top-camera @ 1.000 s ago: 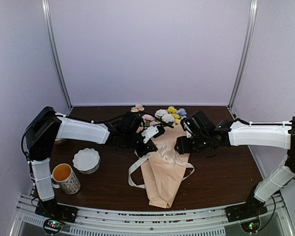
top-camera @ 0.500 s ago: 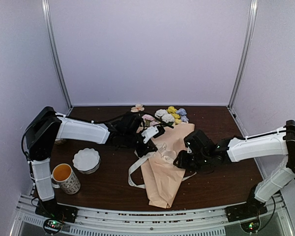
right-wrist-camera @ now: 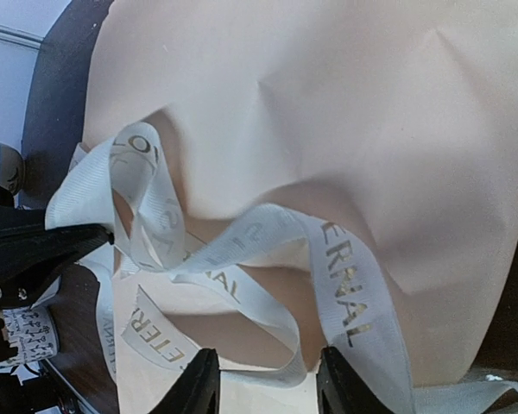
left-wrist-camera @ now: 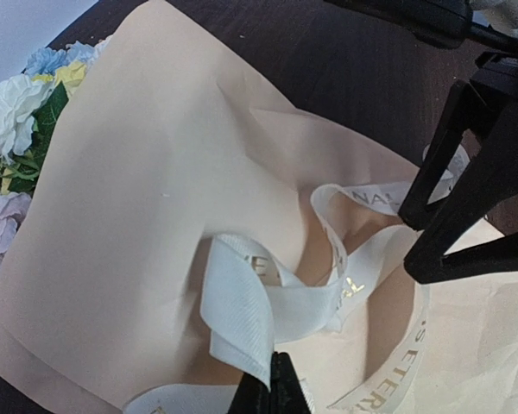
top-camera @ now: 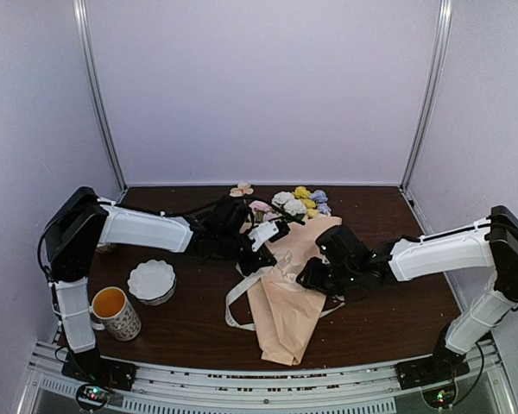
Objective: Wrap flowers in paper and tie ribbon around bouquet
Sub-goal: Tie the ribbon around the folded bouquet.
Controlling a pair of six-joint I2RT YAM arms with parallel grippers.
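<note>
One dark table [top-camera: 388, 319], lilac walls [top-camera: 259, 86] | left fingers [left-wrist-camera: 285, 390] pinch ribbon [left-wrist-camera: 242, 310] | right fingers [right-wrist-camera: 198, 384] apart

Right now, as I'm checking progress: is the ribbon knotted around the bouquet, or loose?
Loose. The ribbon lies in slack open loops on the paper, nothing drawn tight; the left gripper pinches it.

I count two pincers on my screens: one left pincer [top-camera: 261, 259] and one right pincer [top-camera: 309, 274]. On the one worktop [top-camera: 388, 319] there is one bouquet [top-camera: 289, 302] and one ribbon [top-camera: 242, 297]. I make out about nine or ten flower heads [top-camera: 282, 198]; others may be hidden. Two white bowls [top-camera: 152, 280], one mug [top-camera: 116, 312].
</note>
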